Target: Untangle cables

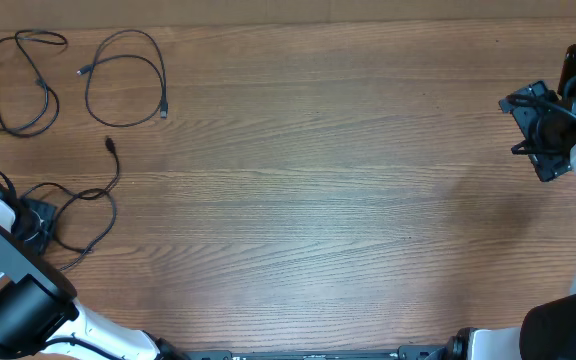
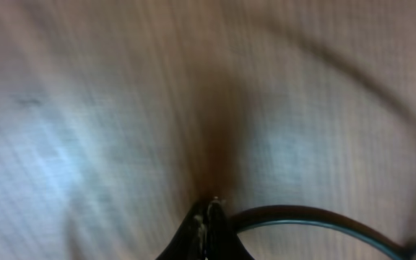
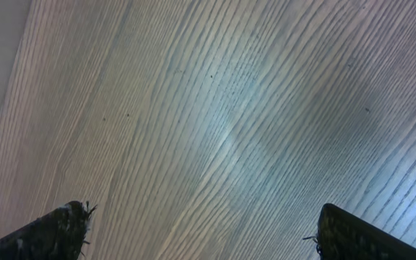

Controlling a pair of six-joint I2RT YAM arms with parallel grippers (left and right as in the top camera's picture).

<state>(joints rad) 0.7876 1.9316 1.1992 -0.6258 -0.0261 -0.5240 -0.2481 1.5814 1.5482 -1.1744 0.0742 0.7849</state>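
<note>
Left gripper [image 2: 209, 217] pinches the third cable [image 2: 302, 211] by the desk's [image 1: 318, 200] left edge, cord trailing rightward; right gripper [image 3: 201, 217], fingers wide, well apart

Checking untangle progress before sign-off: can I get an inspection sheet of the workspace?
Surface: wooden table, bare grain mid-table.
Job's things: three cables, all lying apart; far-left cable and middle cable in loose loops, near cable by the left arm.
Clutter: nothing seen.
Grippers: left gripper shut on near cable; right gripper open, holding nothing.
Cables: arm wiring on the right arm.
Surroundings: nothing seen.
</note>
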